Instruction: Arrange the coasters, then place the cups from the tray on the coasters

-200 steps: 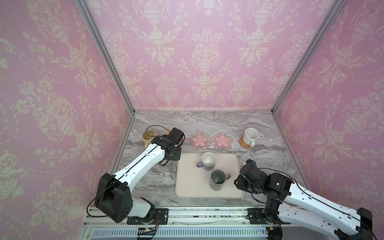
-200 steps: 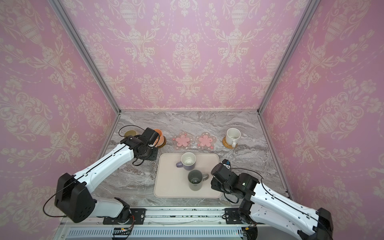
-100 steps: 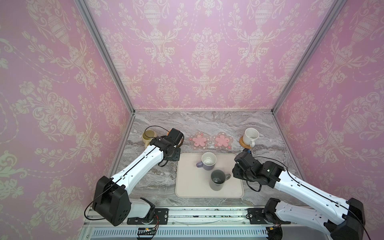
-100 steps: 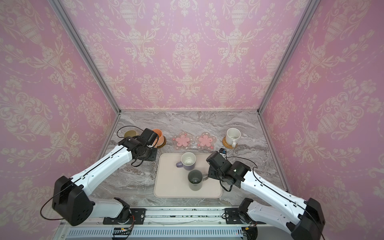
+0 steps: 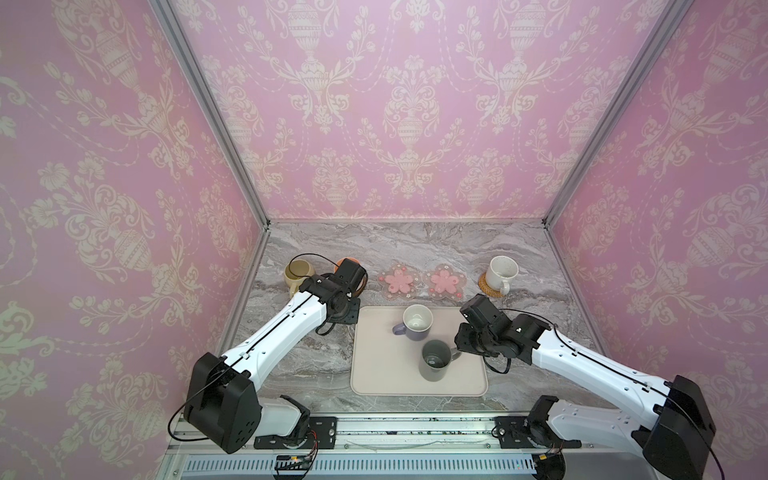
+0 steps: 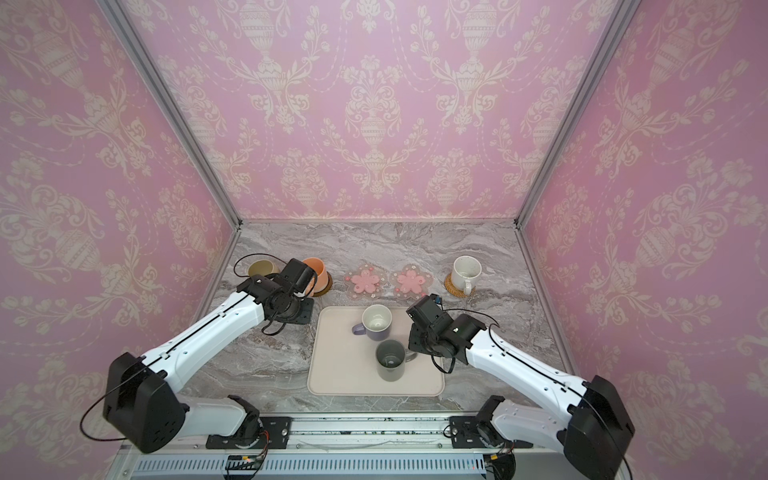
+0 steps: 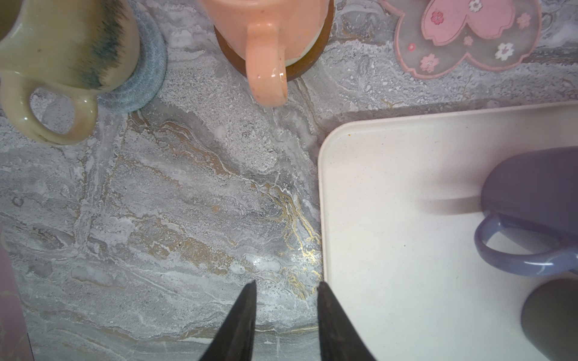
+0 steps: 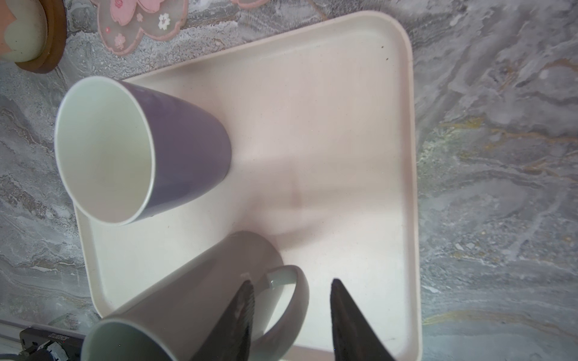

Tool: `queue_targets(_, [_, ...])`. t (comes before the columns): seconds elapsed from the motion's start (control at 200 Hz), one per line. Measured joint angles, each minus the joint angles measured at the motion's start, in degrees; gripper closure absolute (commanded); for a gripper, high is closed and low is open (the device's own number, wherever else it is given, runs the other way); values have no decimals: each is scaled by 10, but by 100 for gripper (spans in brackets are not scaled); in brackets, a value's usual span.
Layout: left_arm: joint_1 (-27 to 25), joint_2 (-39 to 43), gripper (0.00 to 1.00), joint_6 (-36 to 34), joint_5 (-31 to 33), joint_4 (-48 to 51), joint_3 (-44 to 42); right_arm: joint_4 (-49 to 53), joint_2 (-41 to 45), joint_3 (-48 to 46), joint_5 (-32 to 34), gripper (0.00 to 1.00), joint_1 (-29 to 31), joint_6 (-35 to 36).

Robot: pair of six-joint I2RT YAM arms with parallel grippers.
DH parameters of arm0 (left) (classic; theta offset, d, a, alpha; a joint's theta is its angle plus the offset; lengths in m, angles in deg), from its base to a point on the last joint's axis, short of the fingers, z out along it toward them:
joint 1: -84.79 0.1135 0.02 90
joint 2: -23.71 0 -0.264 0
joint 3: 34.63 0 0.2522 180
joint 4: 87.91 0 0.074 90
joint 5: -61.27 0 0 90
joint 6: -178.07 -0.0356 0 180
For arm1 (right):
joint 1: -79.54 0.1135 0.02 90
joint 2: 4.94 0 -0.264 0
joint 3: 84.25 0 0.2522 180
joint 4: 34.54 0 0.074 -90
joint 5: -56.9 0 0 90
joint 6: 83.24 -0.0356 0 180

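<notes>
While the left gripper [image 7: 286, 283] is waiting open, the right gripper [image 8: 291, 281], jaws apart, is straddling the dark grey mug [image 8: 187, 297] handle; centred closing is likely coming next.

The right hand [image 8: 291, 280] sets its jaws apart around the handle of the grey mug [image 8: 194, 290], which shares the tray [image 8: 359, 125] with the lavender mug [image 8: 184, 147].

Lavender mug [image 5: 417, 322] crowds grey mug [image 5: 434, 361]; tray [image 5: 467, 380] bare on right.
</notes>
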Motion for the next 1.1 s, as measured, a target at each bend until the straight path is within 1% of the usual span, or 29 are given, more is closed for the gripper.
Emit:
queue_targets(0.205, [0,0,64,0,0,0,0,-7,-1,-2,-15,58,0,1])
queue_targets(0.435, [0,0,64,0,0,0,0,-13,4,-25,-19,58,0,-5])
queue_targets(0.831, [-1,0,64,2,0,0,0,-1,37,-48,-24,58,0,-9])
queue_targets(1.101, [-2,1,64,8,0,0,0,0,63,-87,-36,58,5,-29])
